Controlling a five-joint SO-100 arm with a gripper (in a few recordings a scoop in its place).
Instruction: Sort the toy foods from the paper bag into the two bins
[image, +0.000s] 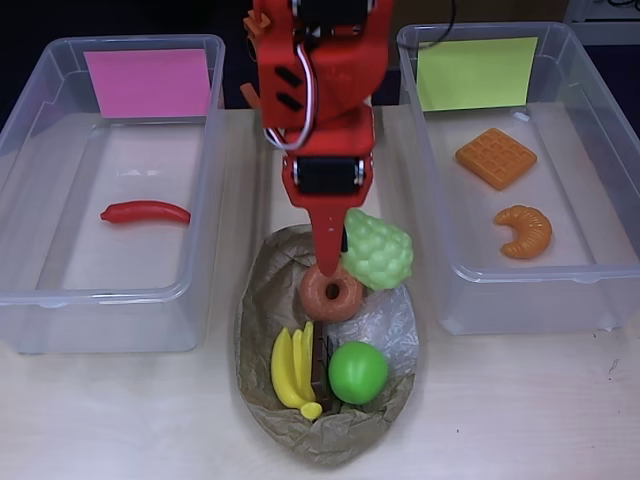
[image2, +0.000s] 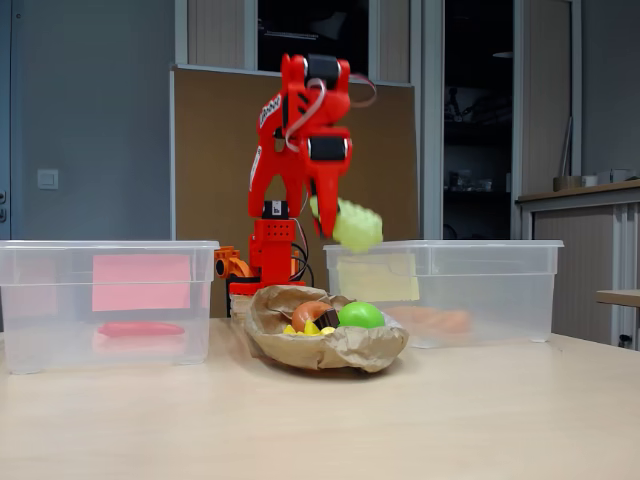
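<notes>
The red gripper (image2: 328, 222) is clenched on the pale-green grapes (image2: 350, 224), holding them in the air above the paper bag (image2: 330, 345), level with the rims of the two bins in the fixed view. In the overhead view the grapes (image: 378, 250) hang to the right of the gripper, over the bag's (image: 262, 300) upper right edge. Directly under the gripper tip lies the brown donut (image: 331, 291); further below it in that view the yellow banana (image: 295, 368), a dark chocolate bar (image: 320, 365) and the green apple (image: 357, 372) rest inside the bag. Well to the left in that view stands the pink-labelled bin (image: 30, 160) with the red chili (image: 145, 212) in it; well to the right stands the yellow-green-labelled bin (image: 610, 120), holding the orange waffle (image: 496, 157) and the orange croissant (image: 524, 230). Both bins and the bag sit on the pale worktop (image2: 320, 420).
</notes>
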